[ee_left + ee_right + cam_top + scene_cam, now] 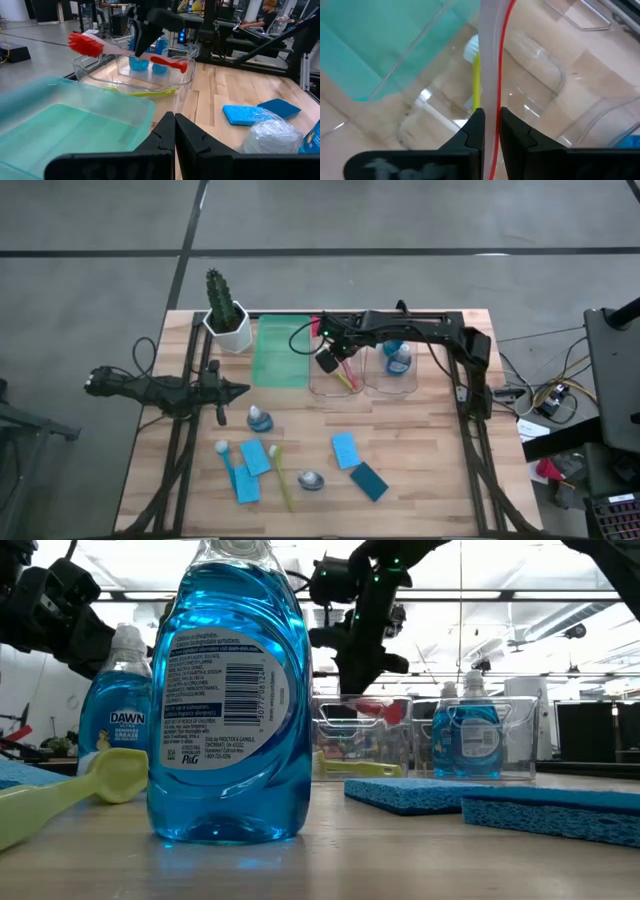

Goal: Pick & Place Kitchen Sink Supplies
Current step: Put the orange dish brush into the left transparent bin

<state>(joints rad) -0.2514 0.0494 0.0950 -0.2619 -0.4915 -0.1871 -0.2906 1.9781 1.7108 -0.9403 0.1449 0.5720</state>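
Observation:
My right gripper point(328, 358) hangs over the left clear bin point(322, 388), shut on a pink brush point(120, 51) with a red bristle head point(84, 44). A yellow-green brush point(476, 75) lies in that bin. The clear bin beside it holds two blue bottles point(398, 360). On the table stand or lie two bottles point(258, 418) point(310, 479), a blue brush point(225, 455), another yellow-green brush point(283, 478), blue sponges point(255, 457) point(345, 450) and a teal sponge point(368, 481). My left gripper point(236, 390) waits shut at the table's left side. My right gripper pinches the pink brush's handle point(490, 95) between its two fingers, about midway along it. The fingers point(142, 37) come from above and lie across the handle. The brush is lifted clear over the clear bin, nearly level, with its bristle head toward the green bin.
A green bin point(280, 352) sits left of the clear bins at the far edge. A cactus in a white pot point(227, 315) stands at the far left corner. In the low view a bottle point(225, 690) stands close in front. People sit beyond the table.

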